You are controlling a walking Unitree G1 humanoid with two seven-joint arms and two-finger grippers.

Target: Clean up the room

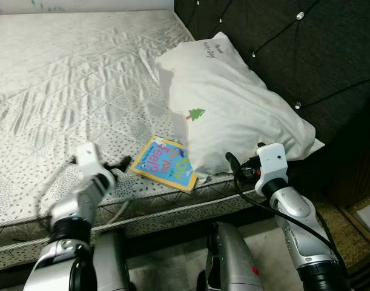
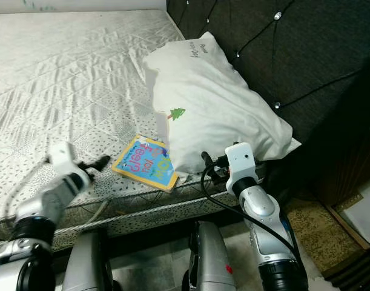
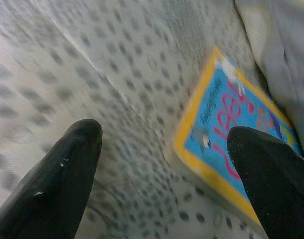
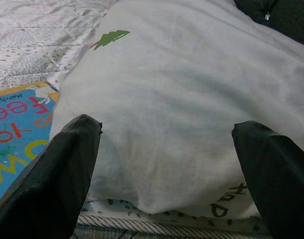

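Nearing book [image 1: 165, 163], left tool [image 1: 119, 163] spread.

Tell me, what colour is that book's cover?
The book is bright blue with a yellow border; clearest in the left eye view.

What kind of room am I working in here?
Most likely a bedroom: a bare quilted mattress, a white pillow against a dark tufted headboard, and a children's book near the mattress edge.
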